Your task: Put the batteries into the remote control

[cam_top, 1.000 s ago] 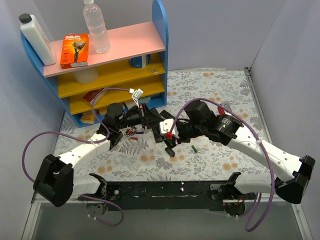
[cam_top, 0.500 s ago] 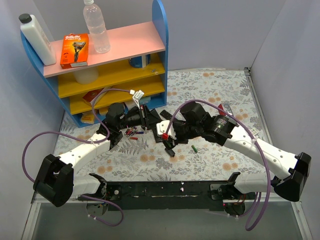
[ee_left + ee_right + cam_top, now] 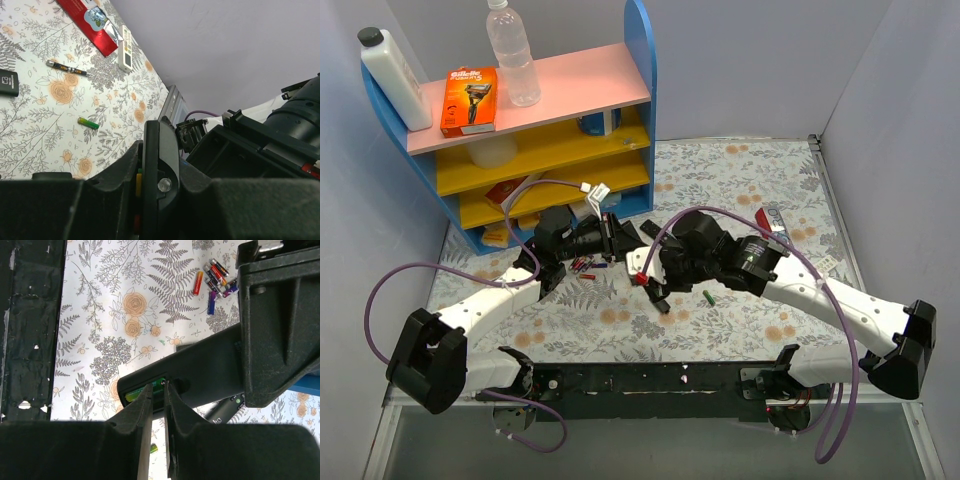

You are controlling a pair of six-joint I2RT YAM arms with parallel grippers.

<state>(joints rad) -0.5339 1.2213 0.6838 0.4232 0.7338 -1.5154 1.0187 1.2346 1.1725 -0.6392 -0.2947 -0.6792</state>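
My left gripper [image 3: 612, 238] is shut on the black remote control [image 3: 628, 250] and holds it off the flowered cloth; the left wrist view shows the remote [image 3: 160, 135] edge-on between the jaws. My right gripper [image 3: 159, 386] has its jaws a narrow slit apart with nothing between them. Its tips rest at the remote's open compartment [image 3: 210, 365], against a green battery [image 3: 136, 392] lying inside. Another green battery [image 3: 707, 297] lies loose on the cloth, also visible below the right fingers [image 3: 154, 447].
Red and blue cells [image 3: 585, 265] lie in a heap under the left arm. A second black remote [image 3: 231, 405] lies on the cloth beneath the held one. A white remote [image 3: 125, 50] and a red packet [image 3: 95, 25] sit at the right. The blue shelf [image 3: 540, 120] stands at the back left.
My right gripper has moved down a little, and its tips still sit at the compartment. The left gripper has kept its hold with little movement.
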